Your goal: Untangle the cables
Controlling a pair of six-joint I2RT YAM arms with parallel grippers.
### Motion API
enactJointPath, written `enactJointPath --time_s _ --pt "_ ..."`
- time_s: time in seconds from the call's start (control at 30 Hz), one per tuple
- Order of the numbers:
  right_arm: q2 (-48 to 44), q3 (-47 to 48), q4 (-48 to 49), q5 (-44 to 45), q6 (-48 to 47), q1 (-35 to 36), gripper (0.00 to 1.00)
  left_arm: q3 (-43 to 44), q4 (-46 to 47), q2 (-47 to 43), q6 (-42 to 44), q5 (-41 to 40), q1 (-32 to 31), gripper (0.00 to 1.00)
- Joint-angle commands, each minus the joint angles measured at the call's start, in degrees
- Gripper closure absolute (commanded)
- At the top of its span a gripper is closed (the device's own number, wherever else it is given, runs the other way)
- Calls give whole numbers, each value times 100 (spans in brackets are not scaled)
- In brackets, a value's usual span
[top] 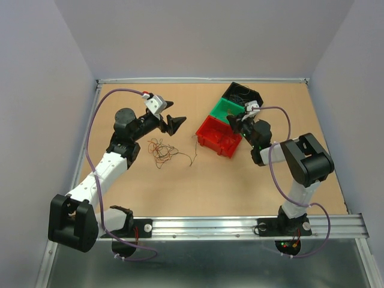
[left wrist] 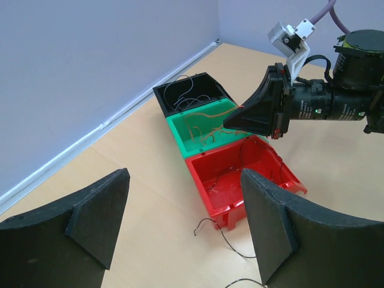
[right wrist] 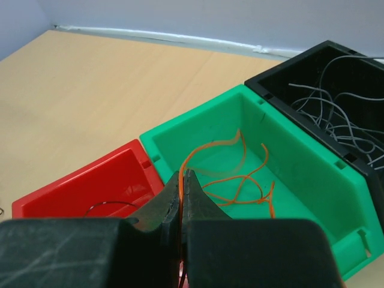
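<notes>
A loose tangle of thin orange-brown, dark and greenish cables (top: 163,151) lies on the table left of centre. My left gripper (top: 173,122) is open and empty, above and to the right of the tangle; in its wrist view (left wrist: 186,180) the jaws stand wide apart. My right gripper (top: 235,125) is shut on a thin orange cable (right wrist: 204,147) that trails into the green bin (right wrist: 300,162). In the left wrist view the right gripper (left wrist: 231,126) hovers over the edge between the green and red bins.
Three bins stand in a row: red (top: 217,138), green (top: 223,108), black (top: 243,95). The black bin holds grey wires (right wrist: 336,114). The red bin (right wrist: 90,180) holds a dark wire (right wrist: 111,207). A dark wire (left wrist: 222,231) lies on the table beside the red bin.
</notes>
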Motion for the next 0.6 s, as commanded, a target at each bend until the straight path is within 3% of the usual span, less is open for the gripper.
enactJointPath --time_s 0.0,0.2,0.37,0.5,0.57 --pt "-207 -196 542 -295 168 22 99 12 313 -113 -44 93 22 14" --pt "-366 -179 367 -268 369 -48 99 3 305 -122 -35 111 22 14" --pt "-111 996 -1398 -1084 808 -355 99 -6 305 -122 -35 129 22 14" --pt "187 1892 -3196 -1174 853 -382 100 3 305 -130 -35 146 22 14" --pt "302 2106 -3534 -1261 871 -408 100 3 305 -122 -26 164 22 14"
